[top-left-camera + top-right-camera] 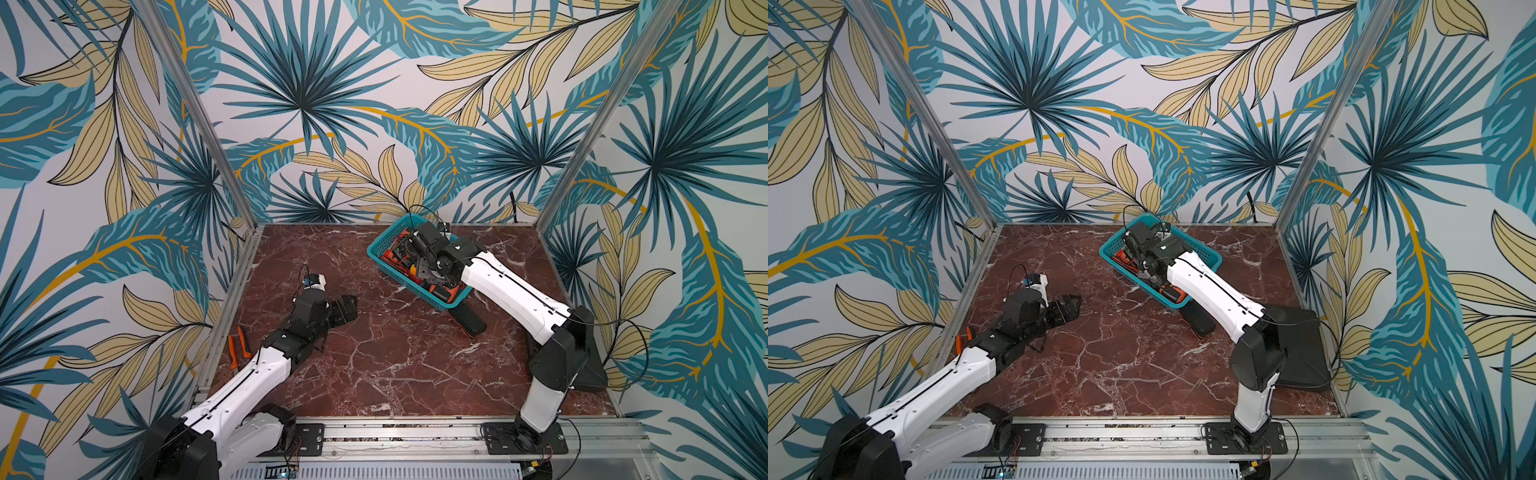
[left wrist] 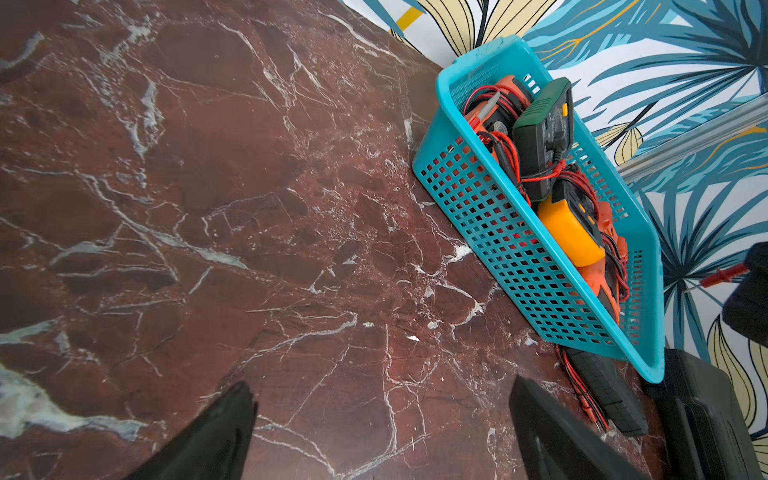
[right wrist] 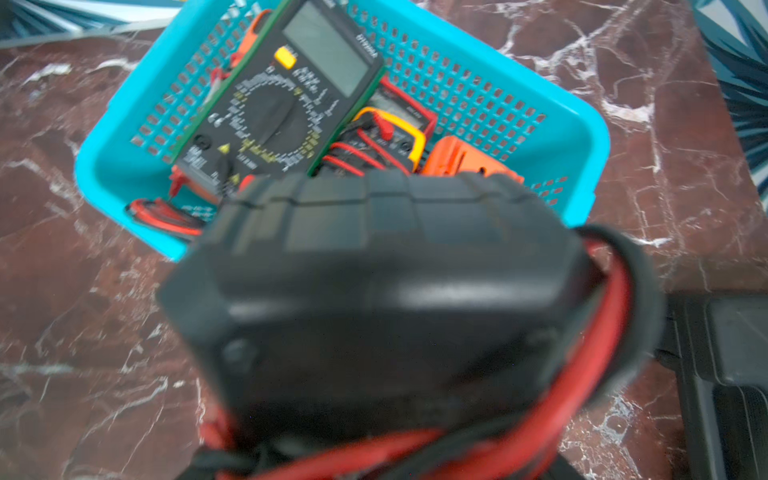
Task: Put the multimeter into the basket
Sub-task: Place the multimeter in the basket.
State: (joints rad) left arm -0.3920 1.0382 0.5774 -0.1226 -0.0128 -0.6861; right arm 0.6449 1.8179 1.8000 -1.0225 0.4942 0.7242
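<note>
One black multimeter, clasped by right pincer, hangs above one basket; left pincer gapes empty.

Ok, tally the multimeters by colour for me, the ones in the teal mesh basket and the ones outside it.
Black: 2, the wire-wrapped black multimeter held aloft and the black meter lying beside the teal perforated plastic basket.
Orange: 2, the far-end orange meter and the near-end orange meter, both in it.
Green-edged meter: 1.
Yellow-cased meter: 1.
Red-framed meter: 1.
Total: 7 in view.
</note>
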